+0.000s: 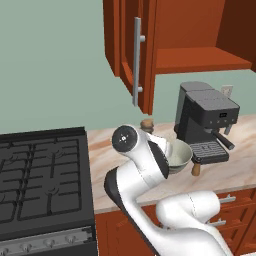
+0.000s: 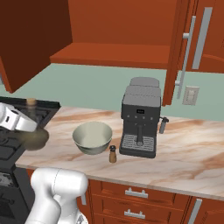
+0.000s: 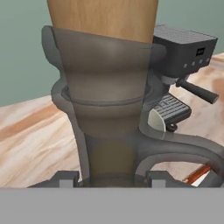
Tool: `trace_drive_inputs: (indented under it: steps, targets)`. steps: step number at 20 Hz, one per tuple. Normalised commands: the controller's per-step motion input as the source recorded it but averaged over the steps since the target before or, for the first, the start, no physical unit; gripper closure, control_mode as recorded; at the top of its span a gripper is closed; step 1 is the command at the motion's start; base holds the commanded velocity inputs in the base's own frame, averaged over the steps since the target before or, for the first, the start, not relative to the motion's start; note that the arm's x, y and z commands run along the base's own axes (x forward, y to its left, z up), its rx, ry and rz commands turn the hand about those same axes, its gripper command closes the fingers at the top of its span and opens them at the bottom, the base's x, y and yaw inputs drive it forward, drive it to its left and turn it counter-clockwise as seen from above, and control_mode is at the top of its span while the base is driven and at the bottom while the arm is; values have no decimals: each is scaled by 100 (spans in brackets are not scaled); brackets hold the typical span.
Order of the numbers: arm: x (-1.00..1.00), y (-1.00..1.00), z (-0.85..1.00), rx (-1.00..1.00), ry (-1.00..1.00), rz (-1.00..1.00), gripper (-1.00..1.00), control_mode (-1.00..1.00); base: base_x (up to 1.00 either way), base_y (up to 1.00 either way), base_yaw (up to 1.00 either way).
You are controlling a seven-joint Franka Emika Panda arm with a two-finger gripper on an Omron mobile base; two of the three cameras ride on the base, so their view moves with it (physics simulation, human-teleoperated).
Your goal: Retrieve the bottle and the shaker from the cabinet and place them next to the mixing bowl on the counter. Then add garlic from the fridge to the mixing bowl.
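Marble desk (image 2: 183,148) carries mixing bowl (image 2: 92,137), shaker (image 2: 113,154) already at its right; tool (image 3: 108,175) clamps bottle (image 3: 105,83) upright, left of bowl, so bowl lies rightward from it

You've got a murky olive-brown glass bottle (image 3: 107,100) with a tan cork stopper (image 3: 103,17). The mixing bowl (image 2: 92,137) is pale greenish-grey. The small shaker (image 2: 113,154) is brown with a dark cap. The coffee machine (image 2: 140,118) is charcoal grey. The counter (image 2: 192,148) is cream marble with rusty veins, and the cabinet (image 2: 113,26) is reddish-brown.
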Motion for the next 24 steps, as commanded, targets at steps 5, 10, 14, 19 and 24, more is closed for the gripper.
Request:
trace_drive_inputs:
  steps: [5,10,14,19,24]
  targets:
    - [53,15,-21,0,0,0,100,-100,0,0,0]
    - [53,0,-18,0,0,-5,100,-100,0,0,0]
    - [43,0,-9,-2,0,-7,100,-100,0,0,0]
    - [37,0,-8,-1,0,-7,100,-100,0,0,0]
    - [15,0,-9,0,0,-7,100,-100,0,0,0]
